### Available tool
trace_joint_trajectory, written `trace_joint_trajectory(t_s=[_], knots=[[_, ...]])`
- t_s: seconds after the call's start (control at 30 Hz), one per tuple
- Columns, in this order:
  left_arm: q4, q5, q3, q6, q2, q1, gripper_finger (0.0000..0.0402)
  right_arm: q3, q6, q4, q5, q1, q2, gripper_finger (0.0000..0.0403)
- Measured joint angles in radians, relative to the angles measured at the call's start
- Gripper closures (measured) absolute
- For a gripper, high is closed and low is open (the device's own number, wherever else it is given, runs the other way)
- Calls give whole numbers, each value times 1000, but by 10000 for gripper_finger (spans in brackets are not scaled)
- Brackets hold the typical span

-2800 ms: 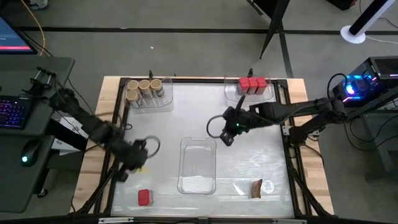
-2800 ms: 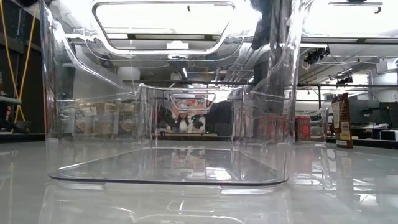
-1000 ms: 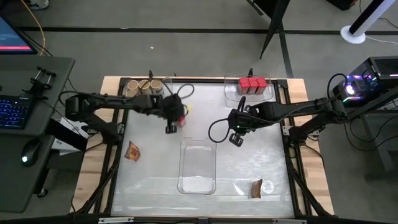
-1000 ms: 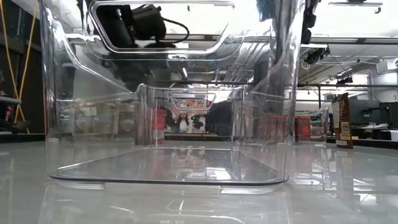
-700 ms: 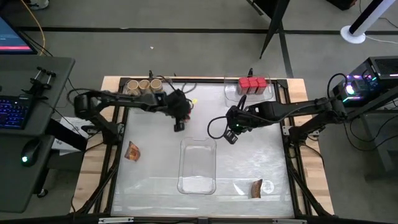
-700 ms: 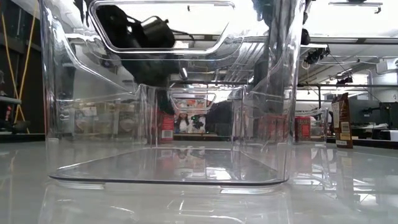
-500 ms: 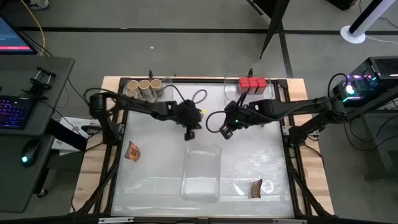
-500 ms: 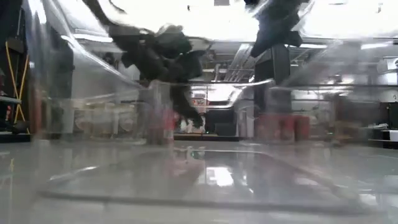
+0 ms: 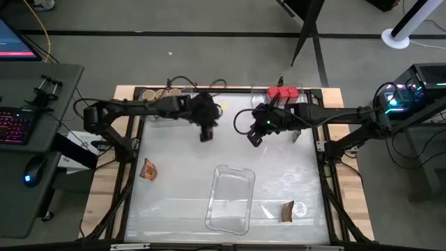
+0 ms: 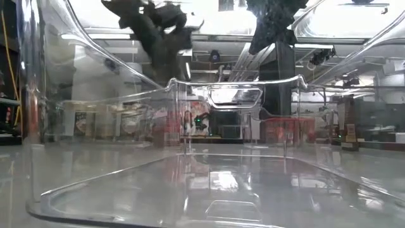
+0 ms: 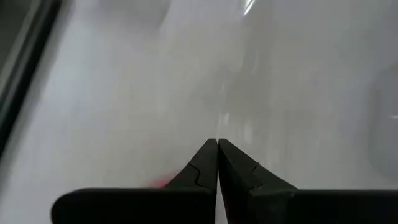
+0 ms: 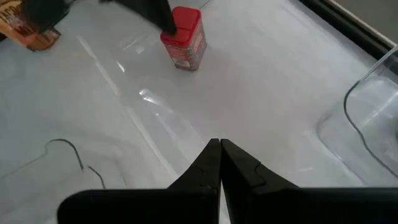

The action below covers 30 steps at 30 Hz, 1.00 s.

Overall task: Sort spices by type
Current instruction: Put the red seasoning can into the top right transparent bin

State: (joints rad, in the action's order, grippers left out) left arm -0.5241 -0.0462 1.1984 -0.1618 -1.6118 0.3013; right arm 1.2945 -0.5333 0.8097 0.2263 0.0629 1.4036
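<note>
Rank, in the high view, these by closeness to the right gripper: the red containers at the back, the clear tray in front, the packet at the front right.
From the right gripper:
1. Red containers, at the back edge, nearest.
2. Clear tray, front centre.
3. Packet, front right, farthest.

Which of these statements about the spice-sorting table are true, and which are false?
1. The right gripper is shut with nothing between its fingers. True.
2. The lone red spice container lies on its side. False: it stands upright on the table.
3. One foil packet is on the left arm's side, and another foil packet is on the right arm's. True.
4. The middle clear tray holds red containers. False: it is empty.
</note>
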Motion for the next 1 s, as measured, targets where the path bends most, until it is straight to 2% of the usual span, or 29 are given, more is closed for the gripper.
trace_joint_trajectory(t_s=[0.13, 0.37, 0.47, 0.6, 0.7, 0.87, 1.0], knots=[[-129, 59, -30, 69, 3, 66, 401, 0, 43, 1, -1, 20, -3, 403], [-137, 73, -57, 64, -30, 83, 401, 0, 71, 2, -1, 32, -3, 403], [-118, 44, -54, 75, -49, 71, 402, 0, 71, 4, -1, 31, -3, 403], [-35, 0, -54, 143, -74, 35, 402, 0, 71, 3, -1, 31, -3, 403], [84, -36, -58, 219, -93, 0, 401, 0, 71, 2, -1, 31, -3, 403], [311, -39, -58, 358, -134, -52, 402, 0, 66, -9, 7, 31, -3, 403], [407, -87, -45, 425, -185, -83, 401, 0, 64, -39, 30, 31, -3, 403]])
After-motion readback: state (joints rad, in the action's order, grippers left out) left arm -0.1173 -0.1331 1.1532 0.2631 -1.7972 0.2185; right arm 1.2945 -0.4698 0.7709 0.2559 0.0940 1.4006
